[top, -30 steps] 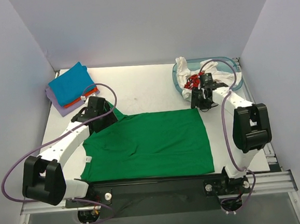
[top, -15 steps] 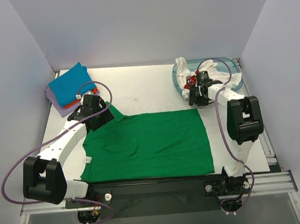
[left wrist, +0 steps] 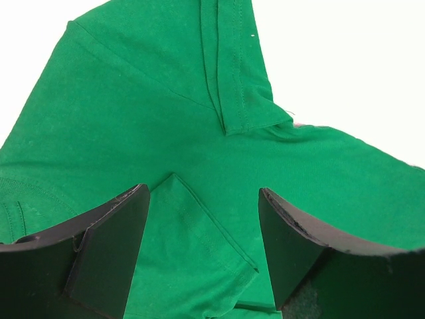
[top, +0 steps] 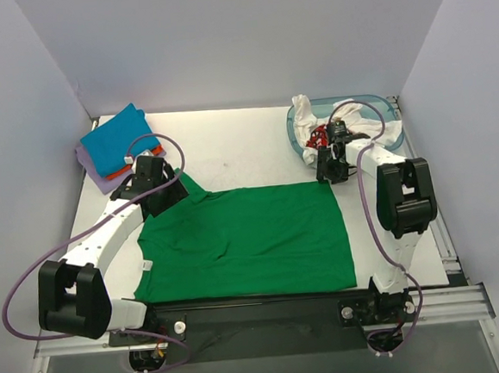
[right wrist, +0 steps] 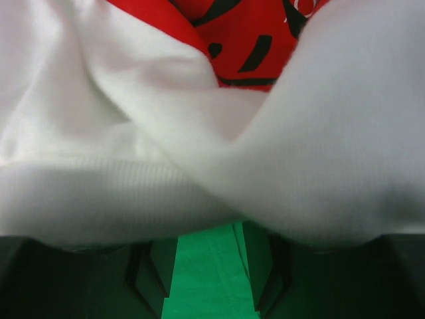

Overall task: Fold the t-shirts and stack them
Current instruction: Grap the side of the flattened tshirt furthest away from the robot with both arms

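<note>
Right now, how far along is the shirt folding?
Done: blue shirt stacked on orange shirt and lavender shirt, far-left corner. In hand: green shirt lies spread out, unfolded, open left gripper over its sleeve. Left: white shirt and red shirt bunched in the tub, right gripper at its near edge.

A lab test booth.
I see plain walls [top: 238, 40] boxing a white table [top: 246, 143], metal rail [top: 465, 295] in front.

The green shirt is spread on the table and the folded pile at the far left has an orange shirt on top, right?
Not quite: a blue shirt lies on top there; the orange shirt only peeks out beneath it. The green shirt is indeed spread on the table. The top external view shows this.
</note>
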### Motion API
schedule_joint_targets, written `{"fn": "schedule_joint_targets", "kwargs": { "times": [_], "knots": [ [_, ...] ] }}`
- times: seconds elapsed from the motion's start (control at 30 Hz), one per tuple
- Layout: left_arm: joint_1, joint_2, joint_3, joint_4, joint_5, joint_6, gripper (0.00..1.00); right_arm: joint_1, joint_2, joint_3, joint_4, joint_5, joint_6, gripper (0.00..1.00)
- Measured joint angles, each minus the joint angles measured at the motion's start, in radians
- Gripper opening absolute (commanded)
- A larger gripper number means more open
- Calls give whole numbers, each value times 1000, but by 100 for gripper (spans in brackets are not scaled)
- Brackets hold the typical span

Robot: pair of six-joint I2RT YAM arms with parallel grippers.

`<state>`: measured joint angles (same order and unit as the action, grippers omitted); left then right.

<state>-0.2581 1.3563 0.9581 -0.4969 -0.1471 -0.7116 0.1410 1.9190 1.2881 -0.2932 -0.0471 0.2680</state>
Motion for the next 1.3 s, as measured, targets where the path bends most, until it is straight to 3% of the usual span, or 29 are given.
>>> {"fn": "schedule_joint_targets", "kwargs": {
  "times": [0.43,0.6,0.63,1.0,1.3],
  "knots": [
    [22,4,0,0,8,19,77,-13,70,67,-70,-13,4,23],
    [29,26,3,8,15,37,77,-17,79,85,-88,-26,3,9],
    [31,41,9,7,16,42,77,-17,82,89,-91,-29,5,0],
    [88,358,234,67,17,105,61,-17,86,93,-94,-33,6,0],
    [118,602,454,103,24,149,55,-17,82,84,-83,-34,2,0]
  ]
}}
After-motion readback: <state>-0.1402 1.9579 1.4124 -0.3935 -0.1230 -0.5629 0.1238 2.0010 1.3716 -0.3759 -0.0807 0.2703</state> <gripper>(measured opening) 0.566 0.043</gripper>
